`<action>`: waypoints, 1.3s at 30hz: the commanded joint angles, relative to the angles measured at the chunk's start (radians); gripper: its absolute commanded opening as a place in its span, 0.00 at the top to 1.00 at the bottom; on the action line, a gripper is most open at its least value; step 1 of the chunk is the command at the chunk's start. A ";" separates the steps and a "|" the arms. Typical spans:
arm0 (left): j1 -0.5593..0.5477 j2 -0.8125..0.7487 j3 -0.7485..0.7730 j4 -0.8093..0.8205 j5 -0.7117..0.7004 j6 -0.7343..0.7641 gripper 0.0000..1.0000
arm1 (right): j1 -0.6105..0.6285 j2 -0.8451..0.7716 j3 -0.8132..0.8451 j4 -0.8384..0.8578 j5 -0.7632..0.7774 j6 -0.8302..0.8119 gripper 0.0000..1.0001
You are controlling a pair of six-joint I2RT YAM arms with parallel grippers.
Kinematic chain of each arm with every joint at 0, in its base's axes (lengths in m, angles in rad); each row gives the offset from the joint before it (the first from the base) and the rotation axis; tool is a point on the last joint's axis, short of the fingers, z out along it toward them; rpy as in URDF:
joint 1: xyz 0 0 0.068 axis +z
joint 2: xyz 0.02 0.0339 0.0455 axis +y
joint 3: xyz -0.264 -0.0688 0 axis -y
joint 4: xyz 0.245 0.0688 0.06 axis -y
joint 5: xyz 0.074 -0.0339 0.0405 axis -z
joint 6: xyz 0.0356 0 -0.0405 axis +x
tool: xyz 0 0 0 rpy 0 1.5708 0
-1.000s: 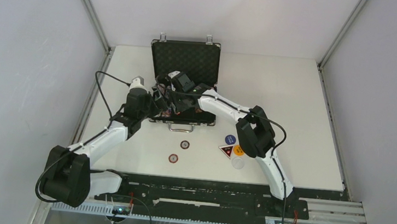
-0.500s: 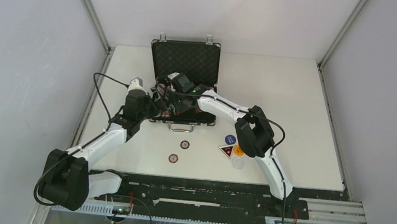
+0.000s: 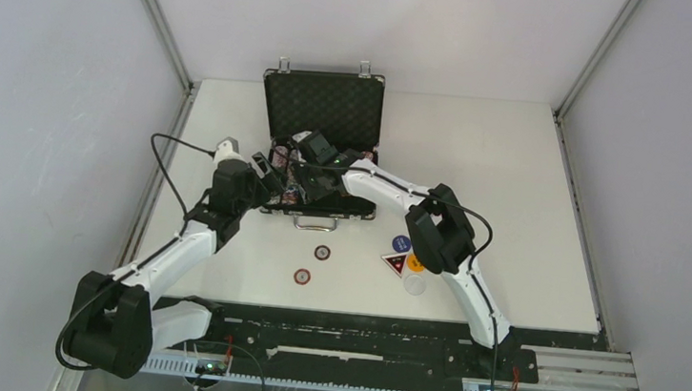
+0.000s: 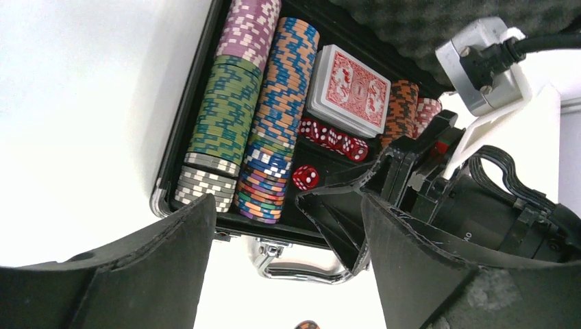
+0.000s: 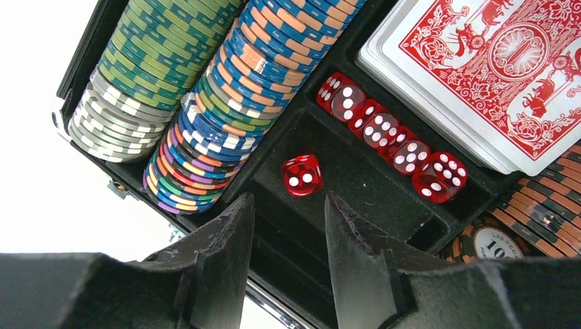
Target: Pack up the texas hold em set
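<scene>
The right gripper (image 5: 288,202) hangs over the open case (image 3: 324,107) at the table's far middle, claw parted and empty, pointed at a stray red die (image 5: 302,175) in a vacant compartment, likely to tidy it. The left gripper (image 4: 288,205), spread wide and holding nothing, waits by the case's near-left corner.

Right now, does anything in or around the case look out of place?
Yes. One red die lies alone in the empty black compartment, apart from the row of dice beside the red deck. Two chips and the dealer buttons lie loose on the table before the case.
</scene>
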 commanded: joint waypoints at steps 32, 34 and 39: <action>0.033 -0.037 -0.034 0.059 -0.001 -0.038 0.17 | -0.010 -0.098 -0.007 0.060 0.046 0.005 0.72; 0.034 -0.037 -0.034 0.059 0.000 -0.038 0.17 | -0.012 -0.105 -0.009 0.061 0.048 0.003 0.72; 0.034 -0.036 -0.032 0.060 0.002 -0.038 0.17 | -0.026 -0.113 -0.010 0.064 0.053 0.001 0.72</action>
